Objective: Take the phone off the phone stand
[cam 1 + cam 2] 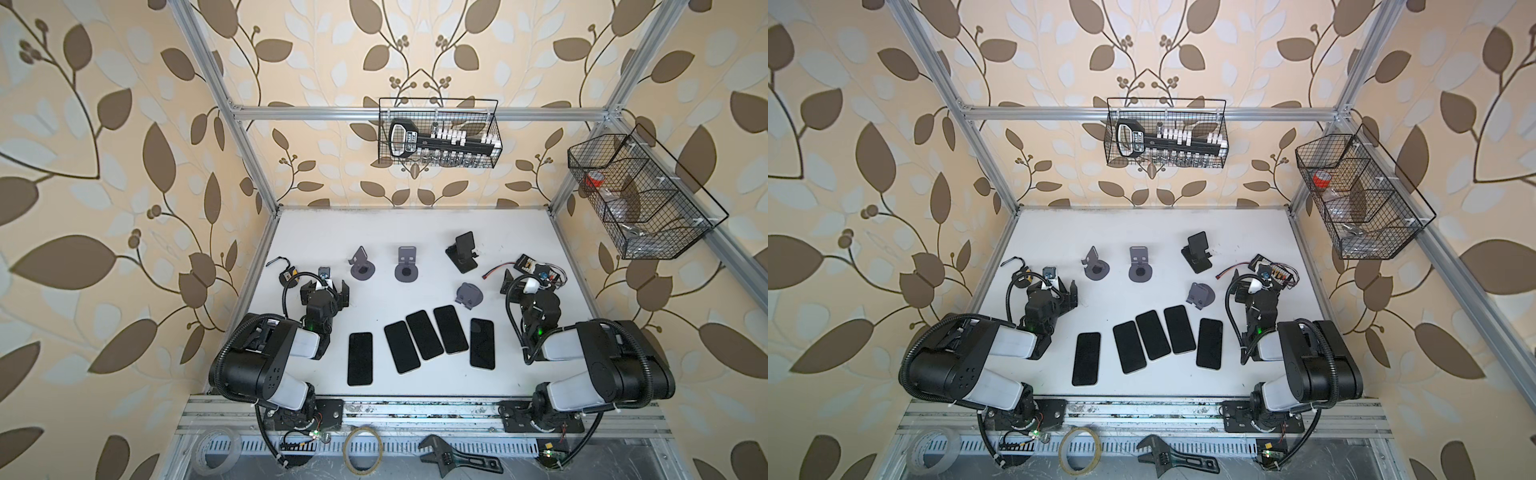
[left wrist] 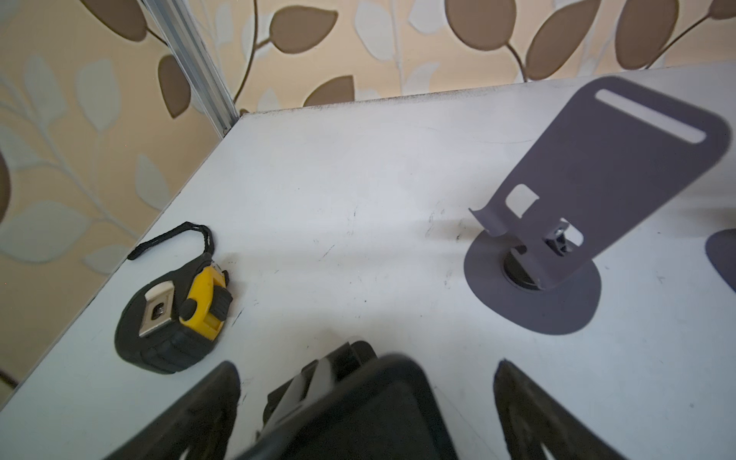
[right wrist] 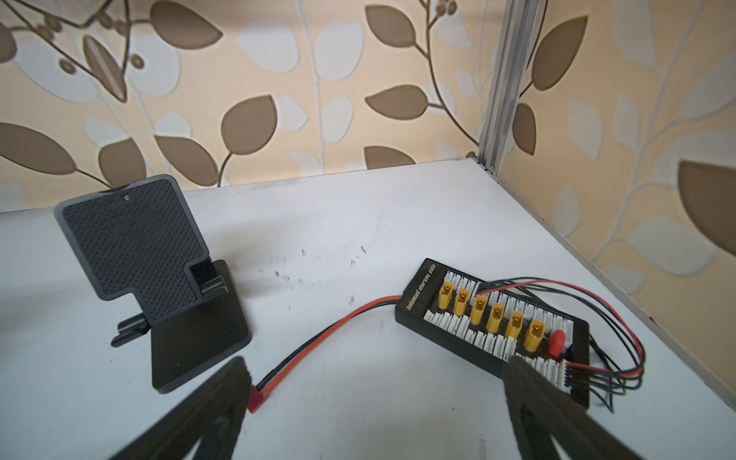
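left gripper (image 2: 366,368): jaws wide apart | right gripper (image 3: 376,364): jaws wide apart | phones (image 1: 424,334): five lying flat in a row near the front edge of the worktop (image 1: 415,224), clear of the stands (image 1: 405,266) behind them

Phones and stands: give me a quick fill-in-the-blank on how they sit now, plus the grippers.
The phones lying flat on the table number ____.
The black stand holds ____ phone.
The left gripper and right gripper are both ____.
Missing words: five; no; open.
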Motion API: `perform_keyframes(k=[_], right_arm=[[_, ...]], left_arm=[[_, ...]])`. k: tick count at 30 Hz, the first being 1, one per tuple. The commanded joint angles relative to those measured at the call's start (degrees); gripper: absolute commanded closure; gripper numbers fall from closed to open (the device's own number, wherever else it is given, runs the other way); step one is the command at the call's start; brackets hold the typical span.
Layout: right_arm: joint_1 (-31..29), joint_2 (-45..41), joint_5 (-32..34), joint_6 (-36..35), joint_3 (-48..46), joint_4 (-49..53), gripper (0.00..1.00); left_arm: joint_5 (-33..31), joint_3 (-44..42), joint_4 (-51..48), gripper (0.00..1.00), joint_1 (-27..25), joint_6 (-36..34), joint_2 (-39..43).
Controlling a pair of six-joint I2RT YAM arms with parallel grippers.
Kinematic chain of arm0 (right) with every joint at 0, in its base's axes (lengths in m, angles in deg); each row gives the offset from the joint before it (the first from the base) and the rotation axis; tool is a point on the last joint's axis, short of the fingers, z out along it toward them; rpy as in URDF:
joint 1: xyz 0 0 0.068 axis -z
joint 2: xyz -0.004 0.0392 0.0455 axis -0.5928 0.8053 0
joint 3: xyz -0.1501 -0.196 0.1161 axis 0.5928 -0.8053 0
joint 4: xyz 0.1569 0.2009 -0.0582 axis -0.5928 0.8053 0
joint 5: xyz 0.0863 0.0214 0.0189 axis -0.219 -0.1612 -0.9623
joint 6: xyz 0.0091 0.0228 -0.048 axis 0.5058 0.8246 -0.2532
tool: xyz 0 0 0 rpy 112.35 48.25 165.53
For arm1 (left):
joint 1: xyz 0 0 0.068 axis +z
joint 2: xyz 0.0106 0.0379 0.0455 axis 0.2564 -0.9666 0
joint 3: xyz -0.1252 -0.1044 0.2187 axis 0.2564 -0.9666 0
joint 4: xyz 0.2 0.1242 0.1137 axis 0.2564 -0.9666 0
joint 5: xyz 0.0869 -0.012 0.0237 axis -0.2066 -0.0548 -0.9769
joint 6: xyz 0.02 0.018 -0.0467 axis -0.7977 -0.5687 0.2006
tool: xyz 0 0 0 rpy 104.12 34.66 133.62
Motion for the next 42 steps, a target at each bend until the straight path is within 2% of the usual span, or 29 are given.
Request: perform_keyframes(k=[1,8,42], right_arm=[[0.1,0.4,1.0,0.9,0.8,0.7,0.0],[0.1,0.4,1.1,0.8,0.9,0.8,0.01],[0.1,0.4,1.0,0.8,0.9,0.7,0.0]], left_arm=[[-4.8,3.9,-4.4,0.01,0.7,3.5,-0.2],[-1.9,7.3,-11.3,0.01,4.2,6.6,-0.4],[0.3,7.9,-12.5,0.01,5.7,7.3,-0.3]])
